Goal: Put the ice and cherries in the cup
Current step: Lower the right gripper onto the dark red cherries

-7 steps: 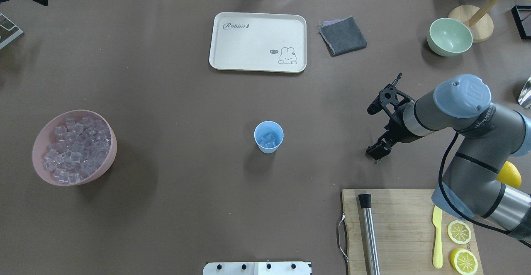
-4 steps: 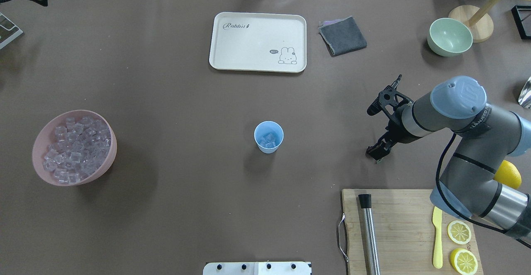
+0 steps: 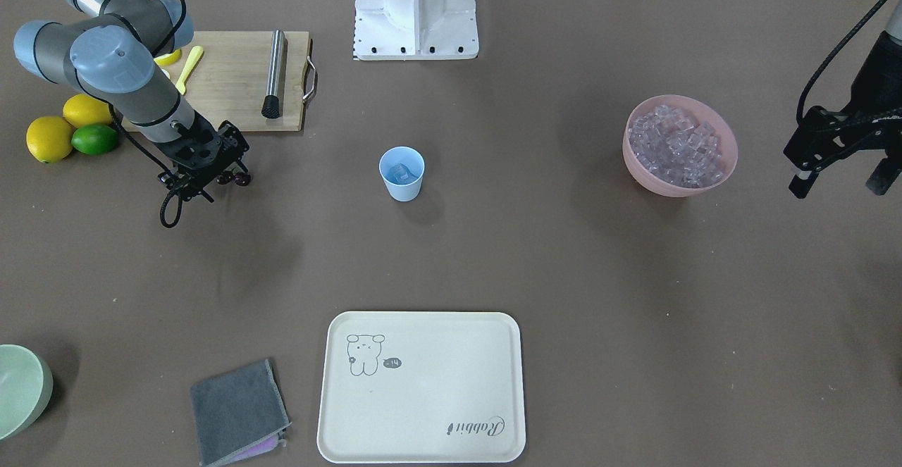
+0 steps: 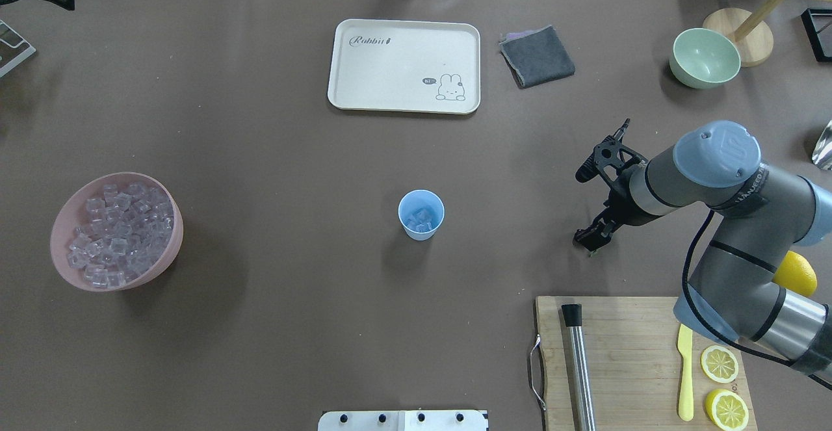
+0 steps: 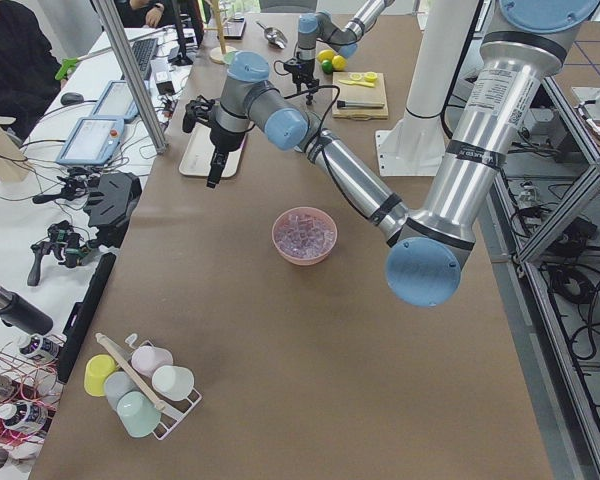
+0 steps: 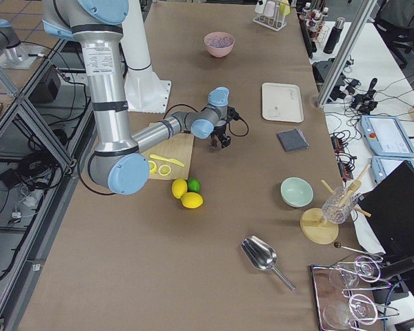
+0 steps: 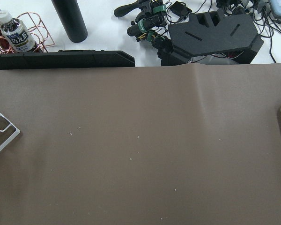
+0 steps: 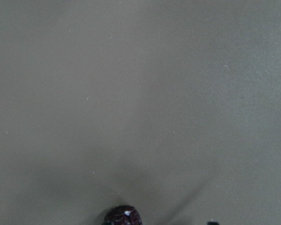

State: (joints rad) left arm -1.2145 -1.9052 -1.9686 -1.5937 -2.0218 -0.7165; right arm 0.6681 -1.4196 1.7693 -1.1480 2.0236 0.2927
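Nearest the robot, right side: cutting board (image 4: 624,353) carrying a steel rod (image 4: 578,366), a yellow knife (image 4: 684,372) and two lemon halves (image 4: 719,363), cut faces up. A whole lemon (image 4: 799,274) sits just past the board, partly hidden by the right arm.

Mid-counter (image 4: 292,158): right gripper (image 4: 589,238) hangs between board and tray, well to the right of the cup. It is closing on the cherries (image 3: 235,178), which lie dark red at its tip, on the surface; the wrist view catches one cherry at its bottom edge. Whether the hold will be on stems or fruit, can't tell.

Cup (image 4: 421,215) stands upright at centre, alone. A few cubes of ice (image 4: 421,221) lie in it. No cherries inside.

Pink bowl (image 4: 58,223), far to the robot's left, heaped with more of the same cubes.

Left gripper (image 3: 838,182) hangs beyond the pink bowl at the counter's left end, fingers spread apart, nothing between them. Its wrist view shows only bare counter and clutter past the edge.

Far side: cream tray (image 4: 403,60) with a rabbit drawing, a folded grey cloth (image 4: 537,56) just to its right, then a green bowl (image 4: 705,58) near the far right corner.
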